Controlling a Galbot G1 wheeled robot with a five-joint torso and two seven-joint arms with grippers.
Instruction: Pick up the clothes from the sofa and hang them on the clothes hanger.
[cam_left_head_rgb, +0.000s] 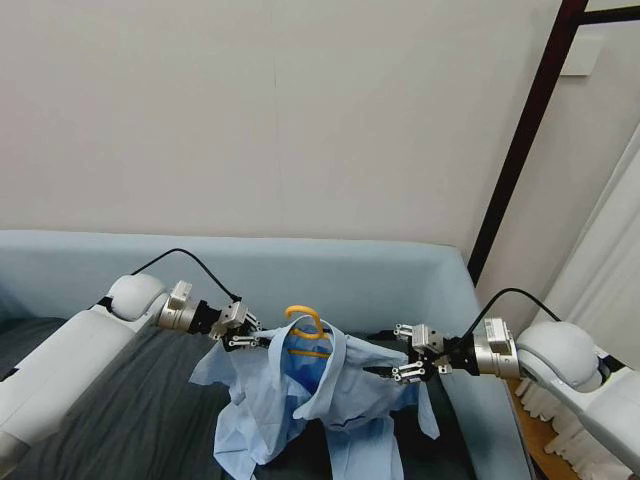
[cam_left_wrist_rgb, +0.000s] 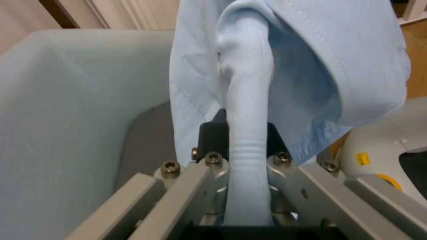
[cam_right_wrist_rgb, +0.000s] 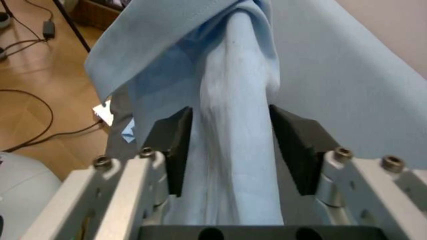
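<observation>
A light blue shirt (cam_left_head_rgb: 310, 405) hangs on an orange hanger (cam_left_head_rgb: 305, 325) held up over the sofa, between my two arms. My left gripper (cam_left_head_rgb: 245, 335) is shut on the shirt's left shoulder; in the left wrist view the fabric-covered hanger arm (cam_left_wrist_rgb: 247, 125) runs between its fingers (cam_left_wrist_rgb: 210, 137). My right gripper (cam_left_head_rgb: 400, 362) is closing on the shirt's right shoulder, and the right wrist view has the bunched cloth (cam_right_wrist_rgb: 233, 130) between the black pads (cam_right_wrist_rgb: 175, 147). The shirt's lower part droops toward the seat.
A pale blue sofa (cam_left_head_rgb: 380, 270) with a dark grey seat (cam_left_head_rgb: 130, 400) lies below. A dark vertical pole (cam_left_head_rgb: 520, 140) stands at the right against the wall, with white curtain fabric (cam_left_head_rgb: 610, 250) beside it. Wooden floor with cables (cam_right_wrist_rgb: 40, 100) lies beyond the sofa's end.
</observation>
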